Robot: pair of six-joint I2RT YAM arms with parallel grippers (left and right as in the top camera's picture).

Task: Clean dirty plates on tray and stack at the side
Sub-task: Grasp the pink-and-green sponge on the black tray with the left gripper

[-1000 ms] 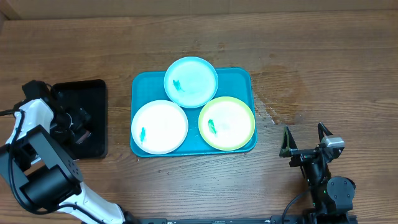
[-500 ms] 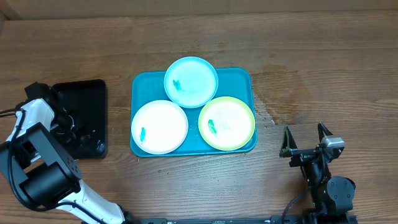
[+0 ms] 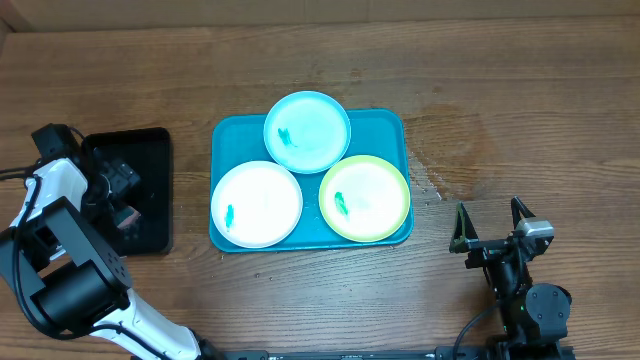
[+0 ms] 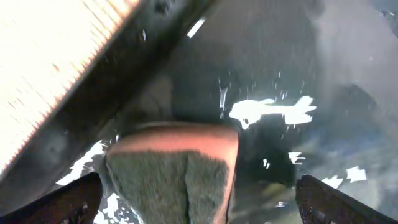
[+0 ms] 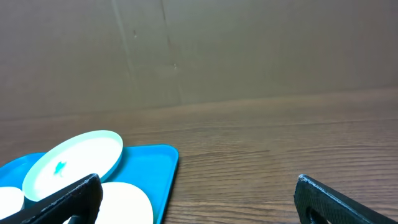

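The turquoise tray (image 3: 390, 125) lies mid-table (image 3: 520, 80), its long axis running left to right. The light blue plate (image 3: 307, 132) overhangs the middle of the tray's far edge. The white plate (image 3: 256, 204) fills the near left corner and the yellow-green rimmed plate (image 3: 364, 198) the near right. Each plate carries a small teal smear. The left gripper (image 3: 122, 195) is spread wide over a sponge (image 4: 174, 165) in the black tray (image 3: 150, 145). The right gripper (image 3: 490, 226), also spread, holds nothing near the table's near right corner.

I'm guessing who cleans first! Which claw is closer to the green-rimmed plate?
Right. The right claw is near the green-rimmed plate, off the blue tray; the left claw is far across, over the black tray.
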